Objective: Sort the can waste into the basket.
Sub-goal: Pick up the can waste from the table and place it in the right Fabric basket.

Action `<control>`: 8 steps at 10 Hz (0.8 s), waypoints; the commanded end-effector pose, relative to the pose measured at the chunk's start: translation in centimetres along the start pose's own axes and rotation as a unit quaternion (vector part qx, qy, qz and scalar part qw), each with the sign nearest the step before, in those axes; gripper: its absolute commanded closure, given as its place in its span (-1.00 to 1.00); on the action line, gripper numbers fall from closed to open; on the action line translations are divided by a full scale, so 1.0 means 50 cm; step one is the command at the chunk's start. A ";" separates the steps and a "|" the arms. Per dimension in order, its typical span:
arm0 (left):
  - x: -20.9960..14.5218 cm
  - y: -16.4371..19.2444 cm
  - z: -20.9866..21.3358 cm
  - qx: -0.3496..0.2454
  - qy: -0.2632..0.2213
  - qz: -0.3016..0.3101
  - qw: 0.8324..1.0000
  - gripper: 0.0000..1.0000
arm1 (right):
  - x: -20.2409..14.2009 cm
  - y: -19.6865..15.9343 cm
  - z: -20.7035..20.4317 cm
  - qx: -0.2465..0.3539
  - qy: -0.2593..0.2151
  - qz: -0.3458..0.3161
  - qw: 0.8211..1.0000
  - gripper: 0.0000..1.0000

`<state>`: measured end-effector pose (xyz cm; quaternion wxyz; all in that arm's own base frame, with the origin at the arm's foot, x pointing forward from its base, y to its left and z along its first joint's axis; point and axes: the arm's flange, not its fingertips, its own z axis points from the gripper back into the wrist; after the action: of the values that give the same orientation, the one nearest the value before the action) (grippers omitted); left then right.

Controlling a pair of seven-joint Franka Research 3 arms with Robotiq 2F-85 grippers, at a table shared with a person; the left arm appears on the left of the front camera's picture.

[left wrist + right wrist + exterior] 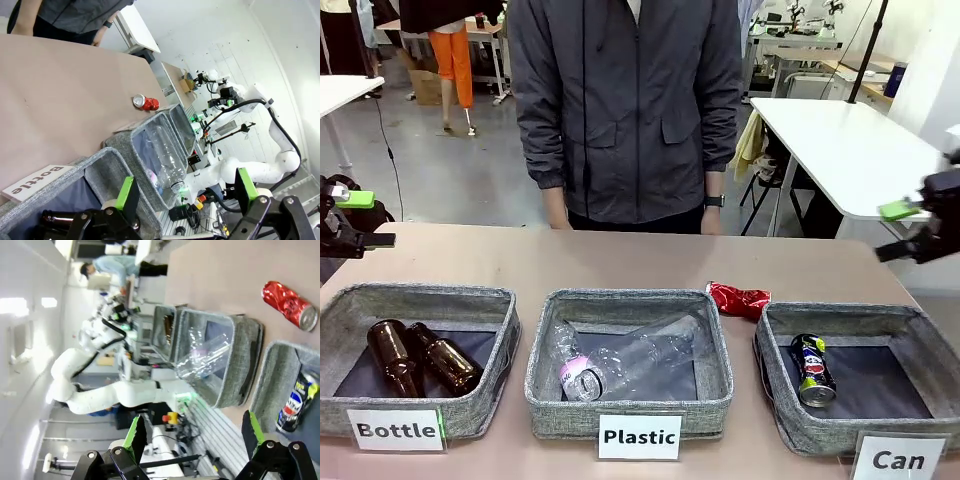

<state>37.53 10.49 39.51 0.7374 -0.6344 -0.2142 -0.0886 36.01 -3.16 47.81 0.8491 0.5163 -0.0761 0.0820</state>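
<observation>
Grey bins in a row, L to R. Left hand (372, 220) hangs at far L, wide open, empty. Bottle bin (420, 298) and Plastic bin (545, 385) hold non-task stuff. Red crushed can (738, 299) lies on the surface (620, 260), just beyond the basket (815, 432), near its L corner, not in yet. Dark can (812, 369) is inside the basket. Right hand (892, 230) at far R, wide open, empty. Approx. half done: one in, red one left.
</observation>
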 end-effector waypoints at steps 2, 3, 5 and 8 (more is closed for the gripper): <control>0.002 -0.005 -0.003 -0.001 -0.006 -0.003 1.000 -1.00 | 0.120 0.018 -0.144 -0.153 0.072 0.087 0.982 -1.00; 0.002 -0.005 -0.003 -0.001 -0.006 -0.003 1.000 -1.00 | 0.143 0.019 -0.194 -0.194 0.102 0.132 0.967 -1.00; 0.002 -0.005 -0.003 -0.001 -0.006 -0.003 1.000 -1.00 | 0.169 0.012 -0.285 -0.310 0.156 0.282 0.894 -1.00; 0.002 -0.005 -0.003 -0.001 -0.006 -0.003 1.000 -1.00 | 0.183 0.010 -0.372 -0.324 0.200 0.382 0.842 -1.00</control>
<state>37.58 10.52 39.48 0.7376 -0.6343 -0.2140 -0.0883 45.27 14.23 42.19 0.8775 0.1172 -0.0795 0.4581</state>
